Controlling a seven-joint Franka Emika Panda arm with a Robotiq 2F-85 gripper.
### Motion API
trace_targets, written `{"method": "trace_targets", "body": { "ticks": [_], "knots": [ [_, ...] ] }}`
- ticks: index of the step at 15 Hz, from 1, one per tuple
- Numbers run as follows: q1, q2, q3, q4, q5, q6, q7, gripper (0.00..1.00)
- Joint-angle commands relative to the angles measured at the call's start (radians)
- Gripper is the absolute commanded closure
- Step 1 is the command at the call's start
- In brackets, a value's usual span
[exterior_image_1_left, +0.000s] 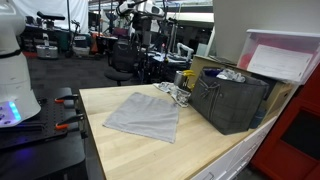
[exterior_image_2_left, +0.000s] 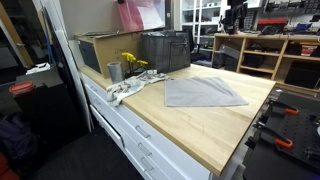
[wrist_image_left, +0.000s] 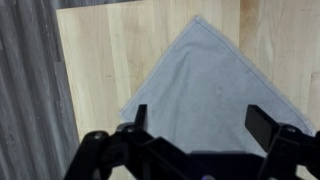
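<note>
The gripper (wrist_image_left: 199, 118) is matte black, with two flat, square-ended fingers (wrist_image_left: 258, 122) on jointed linkage bars; in an exterior view the arm (exterior_image_1_left: 12, 60) has smooth white rounded casing and a blue light low down

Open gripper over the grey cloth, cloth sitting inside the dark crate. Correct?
Not quite. The gripper is open over the grey cloth, as the wrist view shows. But the cloth is not in the dark crate. It lies spread flat on the wooden table beside the crate, as both exterior views show.
</note>
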Motion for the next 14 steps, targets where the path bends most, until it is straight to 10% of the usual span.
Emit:
{"method": "trace_targets", "body": {
  "ticks": [1,14],
  "knots": [
    [0.005,0.0,-0.005,0.001,-0.001,-0.002,0.001,0.0],
    [-0.002,0.053,-0.038,0.052,0.047,-0.01,-0.045,0.0]
  ]
}}
